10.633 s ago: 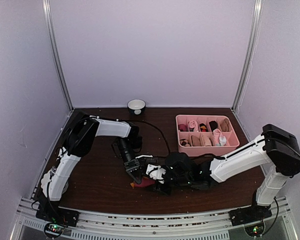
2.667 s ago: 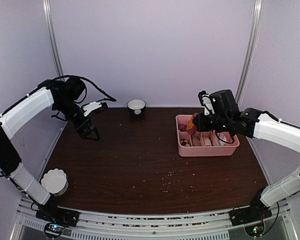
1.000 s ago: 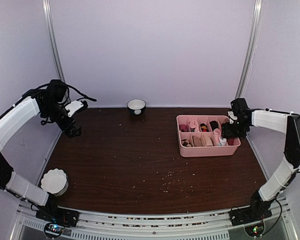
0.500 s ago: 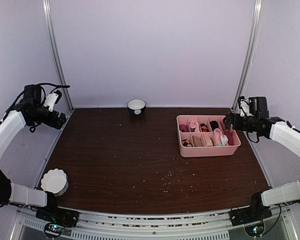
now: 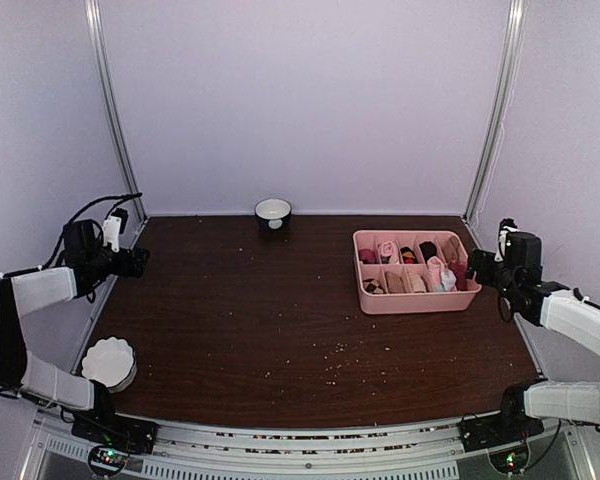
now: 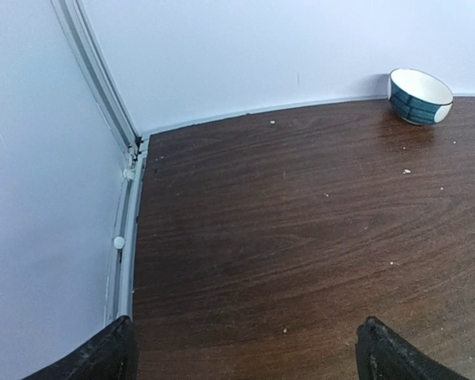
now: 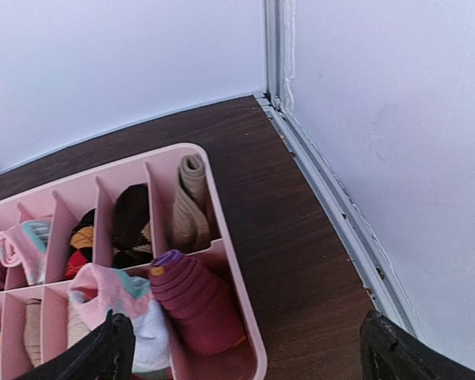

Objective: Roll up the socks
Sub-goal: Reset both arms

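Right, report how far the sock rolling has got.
Done: the dark red sock roll sits in the pink tray's near right compartment. In hand: nothing; left claw and right claw are open and empty. Left: no loose sock shows on the table.

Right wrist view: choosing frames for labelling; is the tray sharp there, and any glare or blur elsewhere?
Right wrist view: tray and red sock sharp, evenly lit, no glare. Left wrist view: table sharp with a faint sheen, bowl crisp. Top external view: soft even light, no motion blur, tray contents small.
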`<action>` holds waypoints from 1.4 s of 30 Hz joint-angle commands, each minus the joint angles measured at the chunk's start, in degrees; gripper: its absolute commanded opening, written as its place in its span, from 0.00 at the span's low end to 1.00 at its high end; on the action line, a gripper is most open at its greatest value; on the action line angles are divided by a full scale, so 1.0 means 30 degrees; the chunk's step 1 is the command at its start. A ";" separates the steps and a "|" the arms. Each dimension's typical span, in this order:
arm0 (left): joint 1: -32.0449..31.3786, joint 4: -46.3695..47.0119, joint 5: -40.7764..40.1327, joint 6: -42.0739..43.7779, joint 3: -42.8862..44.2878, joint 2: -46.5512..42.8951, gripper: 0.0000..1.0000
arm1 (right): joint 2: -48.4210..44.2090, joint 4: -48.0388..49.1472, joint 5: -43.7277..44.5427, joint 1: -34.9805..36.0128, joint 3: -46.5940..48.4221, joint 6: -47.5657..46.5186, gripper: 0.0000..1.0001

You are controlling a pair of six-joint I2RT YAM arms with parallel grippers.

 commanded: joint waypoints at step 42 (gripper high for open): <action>-0.0702 1.7286 0.0072 -0.0522 -0.6951 0.2595 0.98 | 0.6786 1.9794 -0.0544 -0.0306 -0.5098 -0.4082 0.99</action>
